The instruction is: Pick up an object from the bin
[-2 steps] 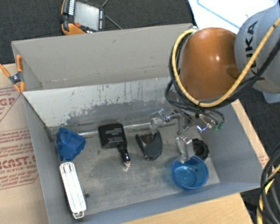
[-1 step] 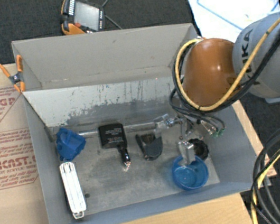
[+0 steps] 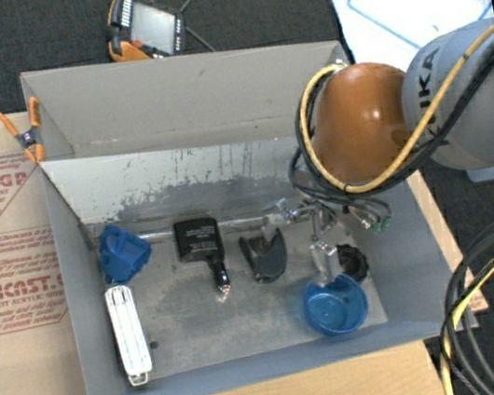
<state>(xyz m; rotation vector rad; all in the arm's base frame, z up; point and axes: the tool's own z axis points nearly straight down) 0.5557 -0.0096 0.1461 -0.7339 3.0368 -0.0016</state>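
Camera view, from above, shows us the large grey robot arm (image 3: 470,96) reaching in from the right. It has a smooth, glossy orange-brown dome cover (image 3: 362,124) ringed by yellow and black cables. Beneath it is the grey metal bin (image 3: 181,90), whose floor is scuffed and dull.

The claw (image 3: 323,262) hangs low at the bin's near right, just over the far rim of the blue round plastic bowl (image 3: 336,309). We cannot tell whether the claw is open or closed, and we see nothing held in it. The bowl sits upright on the floor near the front wall with its mouth facing up. Being round, it has no long axis that we can make out.

Along the left wall lies a long white plastic bar (image 3: 127,334), its length running from the front wall toward the back. Just behind it sits a crumpled blue object (image 3: 122,252). Near the middle is a black boxy adapter (image 3: 197,236) with a short lead trailing toward the front. To its right is a dark rounded lump (image 3: 265,257), and a small black piece (image 3: 354,264) lies just beside the claw.
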